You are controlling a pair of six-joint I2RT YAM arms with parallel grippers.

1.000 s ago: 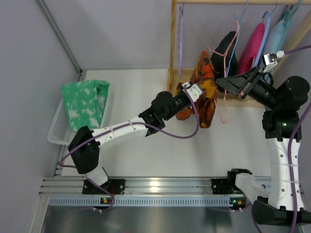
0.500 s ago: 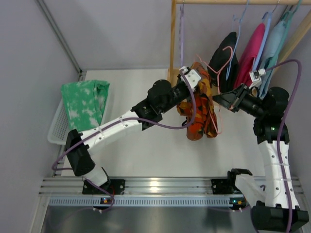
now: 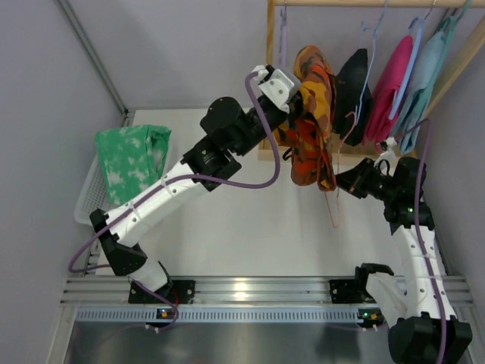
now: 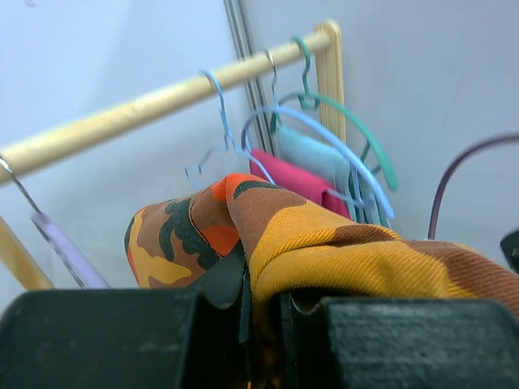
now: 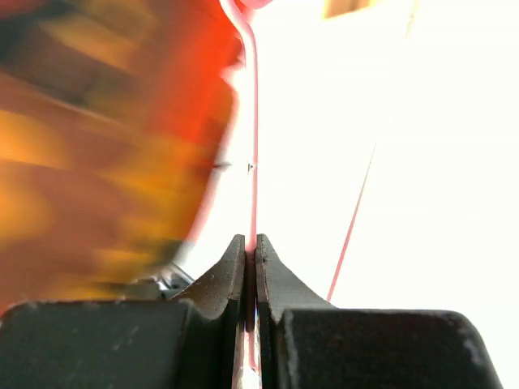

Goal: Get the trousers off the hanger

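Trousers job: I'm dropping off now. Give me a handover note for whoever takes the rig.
Left gripper: shut on the orange camouflage trousers, held high by the wooden rail.
Right gripper: shut on the pink hanger wire, low and right of the trousers.
Done: both grips set; the hanger appears off the rail.
Left: the cloth looks clear of the hanger, so set the trousers down.

My matt black plastic left gripper (image 4: 263, 304) is pinching matt, twill-woven orange camouflage cloth trousers (image 4: 349, 251); my right gripper (image 5: 250, 247) is clamping a smooth pink wire hanger (image 5: 252, 121).
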